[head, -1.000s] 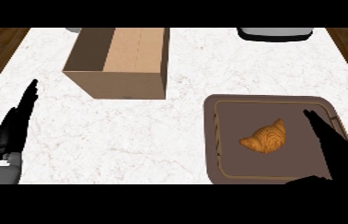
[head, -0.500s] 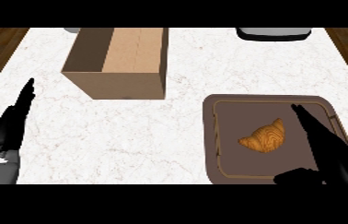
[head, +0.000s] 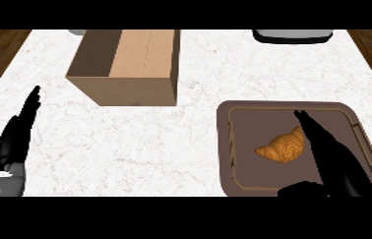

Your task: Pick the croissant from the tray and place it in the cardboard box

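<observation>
At the far left edge, the left hand (head: 20, 134), fingers straight and pressed together, pointing up along the counter (head: 145, 139), resting and holding nothing. Above and to its right, a cardboard box (head: 131, 68), open at the top, long side running away from the viewer, its near wall plain and facing the lower edge. Behind the box's far left corner, a small pale object (head: 77, 32), cut off by the top edge and too little shown to name. White marbled counter between the box and the tray, with nothing lying on that stretch. At the lower right, a brown tray (head: 240, 149) with rounded corners and a raised rim, well apart from the box. On the tray, near its middle, the croissant (head: 282, 148), golden brown, curved, lying flat. Just beside the croissant on its right, the right hand (head: 330, 157), fingers (head: 309, 127) straight and held together, stretched over the tray and overlapping the croissant's right tip; thumb (head: 301, 190) spread out low at the tray's near rim; touching the croissant or merely above it, cannot tell. At the top right, a dark-rimmed grey object (head: 292, 35) at the counter's back edge, only partly in view.
</observation>
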Robot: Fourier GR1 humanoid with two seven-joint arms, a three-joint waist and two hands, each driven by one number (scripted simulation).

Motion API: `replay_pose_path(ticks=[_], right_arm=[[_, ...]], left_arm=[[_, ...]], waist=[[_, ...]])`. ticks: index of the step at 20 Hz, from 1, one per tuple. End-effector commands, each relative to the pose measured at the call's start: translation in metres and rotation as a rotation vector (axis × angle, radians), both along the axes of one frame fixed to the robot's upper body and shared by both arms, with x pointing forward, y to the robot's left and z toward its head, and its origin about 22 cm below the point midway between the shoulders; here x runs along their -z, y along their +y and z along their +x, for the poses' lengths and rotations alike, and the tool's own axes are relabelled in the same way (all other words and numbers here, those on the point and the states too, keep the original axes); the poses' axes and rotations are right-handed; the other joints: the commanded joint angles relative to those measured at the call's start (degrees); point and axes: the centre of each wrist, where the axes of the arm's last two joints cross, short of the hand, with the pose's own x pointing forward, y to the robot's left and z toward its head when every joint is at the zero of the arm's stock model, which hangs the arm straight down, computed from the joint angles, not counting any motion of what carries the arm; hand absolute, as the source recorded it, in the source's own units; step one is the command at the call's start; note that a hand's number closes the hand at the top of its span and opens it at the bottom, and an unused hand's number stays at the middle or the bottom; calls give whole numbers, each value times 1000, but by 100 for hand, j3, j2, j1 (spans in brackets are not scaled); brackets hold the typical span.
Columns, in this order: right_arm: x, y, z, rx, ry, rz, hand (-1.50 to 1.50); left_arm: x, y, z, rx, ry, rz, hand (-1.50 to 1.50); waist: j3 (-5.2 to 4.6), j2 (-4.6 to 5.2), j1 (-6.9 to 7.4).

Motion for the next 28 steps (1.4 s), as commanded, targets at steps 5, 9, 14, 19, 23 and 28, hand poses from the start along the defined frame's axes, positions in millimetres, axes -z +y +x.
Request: replay_pose_path(ticks=[5, 9, 14, 19, 23, 28], right_arm=[[-3, 13, 15, 64, 119, -55, -150], [35, 18, 17, 85, 148, -47, -150], [31, -1, 36, 105, -8, -169, 150], [35, 2, 55, 132, -82, -250, 150], [16, 13, 94, -171, -107, -269, 150], [-7, 38, 110, -614, -165, -254, 150]], left_arm=[[12, 4, -10, 11, 6, 5, 0], [0, -3, -6, 4, 7, -7, 0], [8, -2, -5, 7, 13, -4, 0], [-6, 4, 0, 4, 8, 0, 0], [-14, -9, 19, 49, -13, 15, 0], [-18, -35, 31, 164, -67, -6, 0]], waist=[[-1, 3, 12], [1, 1, 8], [1, 4, 16], [1, 3, 30], [12, 105, 346], [32, 378, 1068]])
